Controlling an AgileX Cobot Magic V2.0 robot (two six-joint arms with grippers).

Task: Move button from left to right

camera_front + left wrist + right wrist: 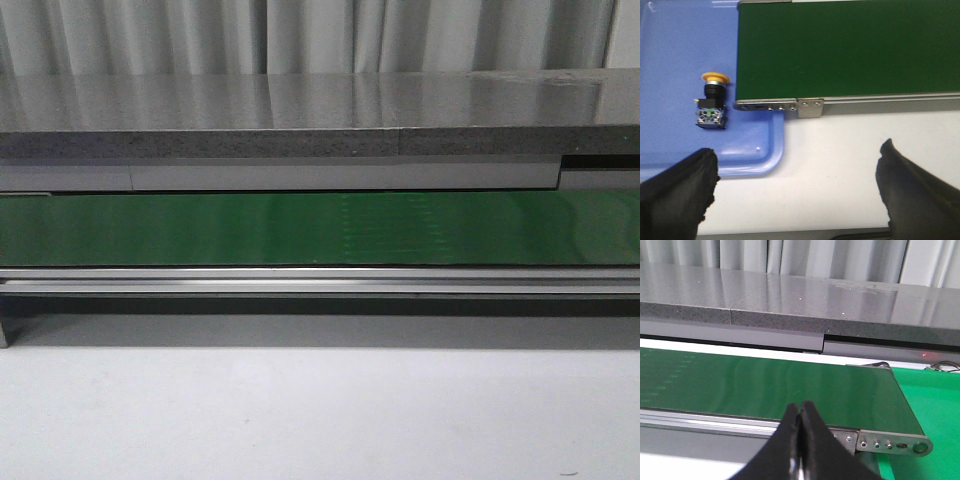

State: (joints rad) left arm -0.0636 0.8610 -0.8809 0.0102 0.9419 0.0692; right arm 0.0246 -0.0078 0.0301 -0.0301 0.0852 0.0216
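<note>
The button [712, 101], a yellow-orange cap on a black switch body, lies on its side in a blue tray [670, 60] in the left wrist view, beside the end of the green conveyor belt [850, 47]. My left gripper [797, 165] is open and empty, its black fingers [682, 185] spread wide over the white table, apart from the button. My right gripper [800, 412] is shut with nothing between its fingers, in front of the belt's other end [765, 385]. Neither gripper nor the button shows in the front view.
The green belt [320, 228] runs across the front view on a metal frame [320, 280], with a grey stone counter [300, 120] behind and white table [320, 410] in front. A bright green surface [935, 400] lies past the belt's end in the right wrist view.
</note>
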